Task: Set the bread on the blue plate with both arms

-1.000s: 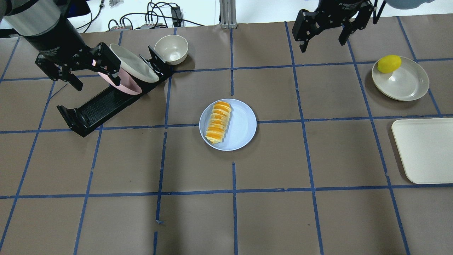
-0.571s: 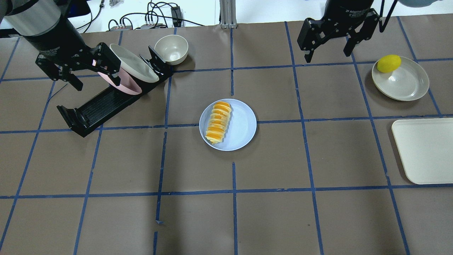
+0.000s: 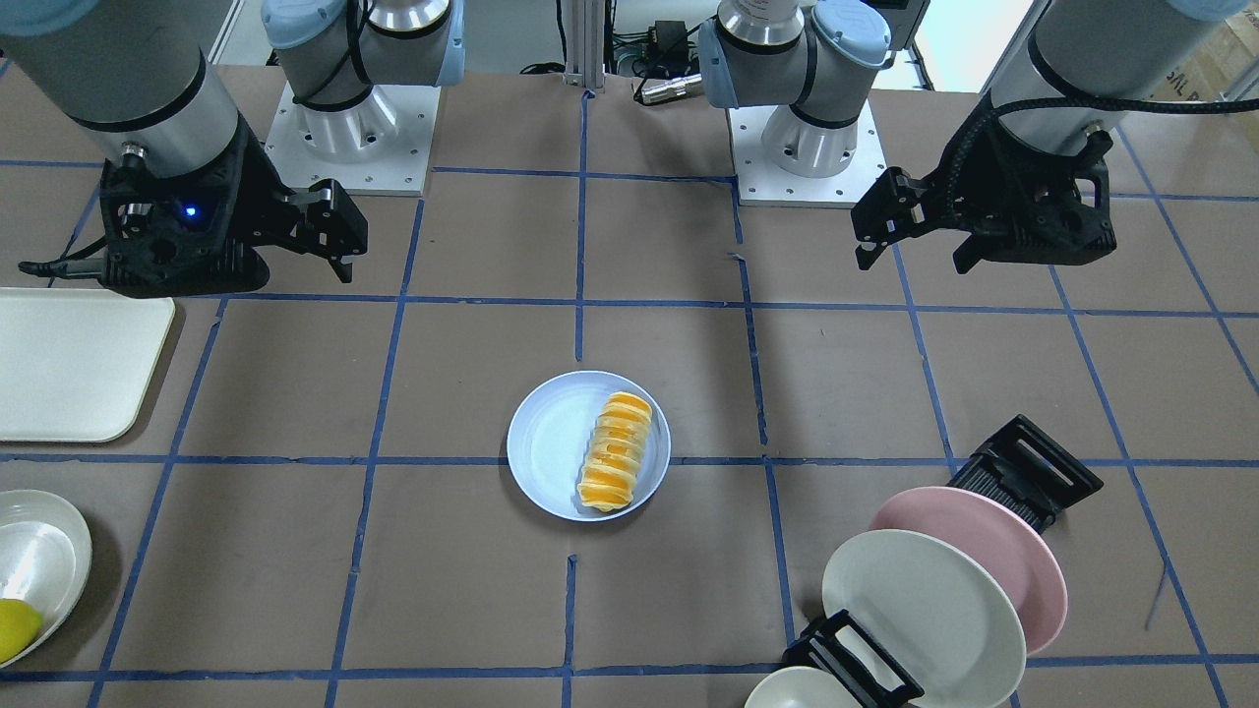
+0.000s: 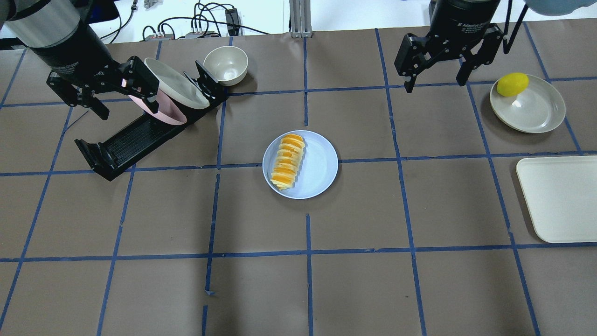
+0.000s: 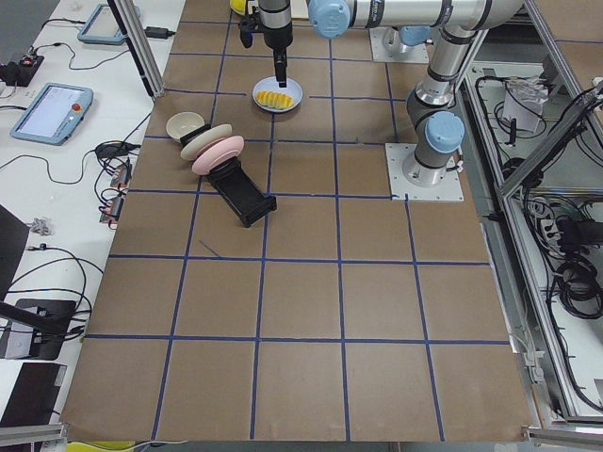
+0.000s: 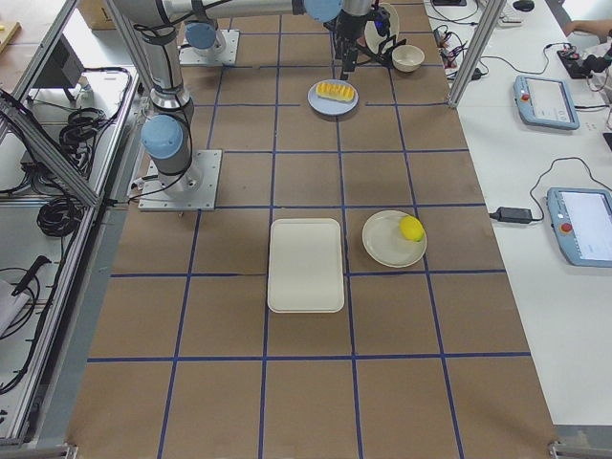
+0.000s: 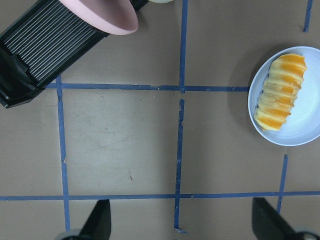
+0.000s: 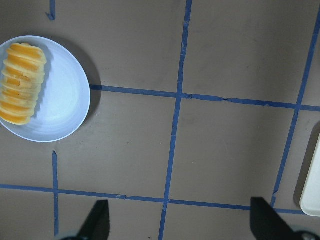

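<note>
The bread (image 4: pixel 288 161), a ridged cream loaf with orange stripes, lies on the left half of the blue plate (image 4: pixel 321 169) at the table's middle. It also shows in the front view (image 3: pixel 615 464) on the plate (image 3: pixel 549 452), and in both wrist views (image 7: pixel 280 92) (image 8: pixel 20 82). My left gripper (image 4: pixel 128 105) is open and empty, hovering over bare table, far left of the plate. My right gripper (image 4: pixel 434 85) is open and empty, hovering up and right of the plate. Neither gripper touches anything.
A black dish rack (image 4: pixel 126 142) holds a pink plate (image 4: pixel 161 112) and a cream plate (image 4: pixel 175 84), with a cream bowl (image 4: pixel 225 64) behind. A cream plate (image 4: pixel 531 109) with a yellow lemon (image 4: pixel 512 84) and a cream tray (image 4: pixel 559 198) lie at the right.
My right gripper has moved a little right and lower in the overhead view, still open. The left arm, the bread and the plate have not moved.
</note>
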### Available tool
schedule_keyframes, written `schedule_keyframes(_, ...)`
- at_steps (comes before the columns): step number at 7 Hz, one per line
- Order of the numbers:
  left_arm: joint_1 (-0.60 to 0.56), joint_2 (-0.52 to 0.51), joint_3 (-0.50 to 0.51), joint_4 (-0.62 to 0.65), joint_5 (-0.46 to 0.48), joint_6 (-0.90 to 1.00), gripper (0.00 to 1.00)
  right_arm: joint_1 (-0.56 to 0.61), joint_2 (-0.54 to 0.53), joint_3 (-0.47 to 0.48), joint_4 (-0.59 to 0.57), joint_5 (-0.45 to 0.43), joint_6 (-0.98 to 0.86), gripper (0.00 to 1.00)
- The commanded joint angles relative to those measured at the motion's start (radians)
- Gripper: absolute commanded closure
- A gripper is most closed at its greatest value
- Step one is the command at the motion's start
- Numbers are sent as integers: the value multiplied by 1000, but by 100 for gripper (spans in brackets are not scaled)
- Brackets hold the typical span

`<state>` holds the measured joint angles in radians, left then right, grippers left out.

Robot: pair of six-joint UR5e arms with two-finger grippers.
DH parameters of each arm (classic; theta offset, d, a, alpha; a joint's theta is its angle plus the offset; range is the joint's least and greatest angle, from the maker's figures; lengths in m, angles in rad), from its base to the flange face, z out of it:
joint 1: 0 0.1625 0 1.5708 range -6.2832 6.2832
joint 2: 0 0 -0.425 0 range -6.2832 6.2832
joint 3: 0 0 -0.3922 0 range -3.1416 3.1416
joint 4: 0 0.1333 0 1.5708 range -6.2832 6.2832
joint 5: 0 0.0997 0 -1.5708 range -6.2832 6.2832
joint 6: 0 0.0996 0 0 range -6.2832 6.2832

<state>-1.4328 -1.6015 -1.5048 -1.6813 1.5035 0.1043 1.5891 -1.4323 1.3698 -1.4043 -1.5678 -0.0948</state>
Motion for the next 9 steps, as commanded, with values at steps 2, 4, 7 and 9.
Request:
schedule_keyframes(2, 0, -2, 0, 0, 0, 2, 0, -1, -118, 159, -74, -1, -6, 0)
schedule_keyframes(4, 0, -2, 0, 0, 0, 2, 0, 2, -117, 158, -76, 0, -6, 0)
schedule_keyframes(7, 0, 0, 0, 0, 0, 2, 0, 0, -119, 160, -74, -1, -6, 0)
schedule_keyframes(9, 0, 0, 0, 0, 0, 6, 0, -1, -117, 158, -74, -1, -8, 0)
